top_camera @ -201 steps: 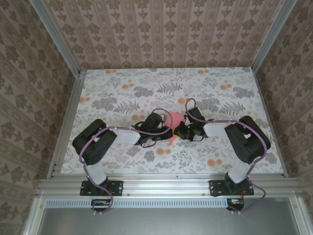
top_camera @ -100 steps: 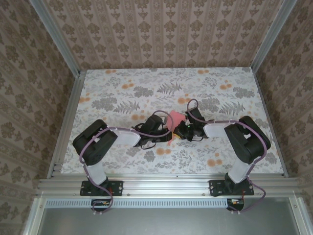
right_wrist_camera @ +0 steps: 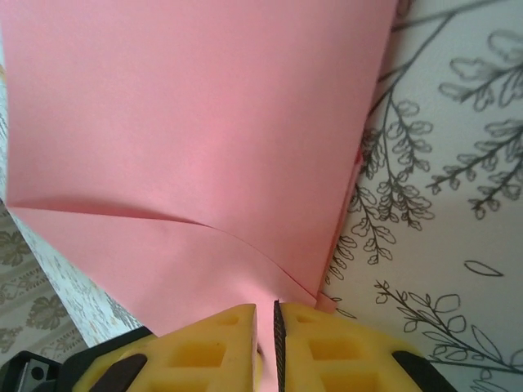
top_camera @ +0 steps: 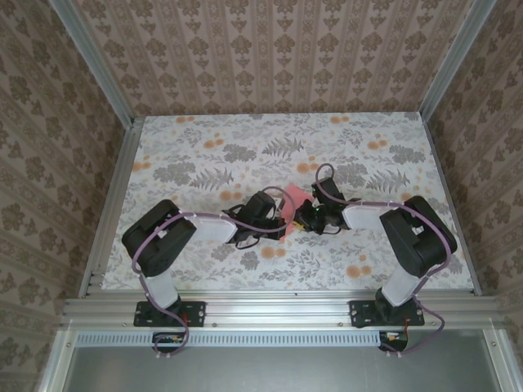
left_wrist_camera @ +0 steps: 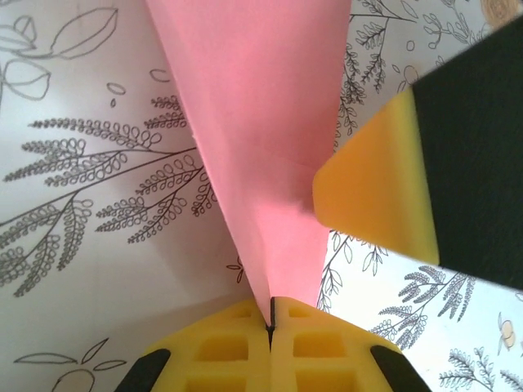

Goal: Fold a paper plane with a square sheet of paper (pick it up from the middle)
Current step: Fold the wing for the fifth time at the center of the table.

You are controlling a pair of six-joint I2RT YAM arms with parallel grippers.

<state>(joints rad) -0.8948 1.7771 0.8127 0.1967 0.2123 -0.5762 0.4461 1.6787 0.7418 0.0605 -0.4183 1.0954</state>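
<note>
Roughly midway across the counter [top_camera: 204, 135], slightly nearer its front edge, the pink paper plane [top_camera: 291, 196] sits between the two arms. The left fingers [left_wrist_camera: 229, 347] are pressed tight together on its narrow tip, and the paper widens away from them. The right fingers [right_wrist_camera: 327, 347] stand almost closed, with only a thin slit between them, not pinching the plane's broader folded side.

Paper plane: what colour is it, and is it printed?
The paper plane is plain pink, with no print. It shows best in the right wrist view.
</note>
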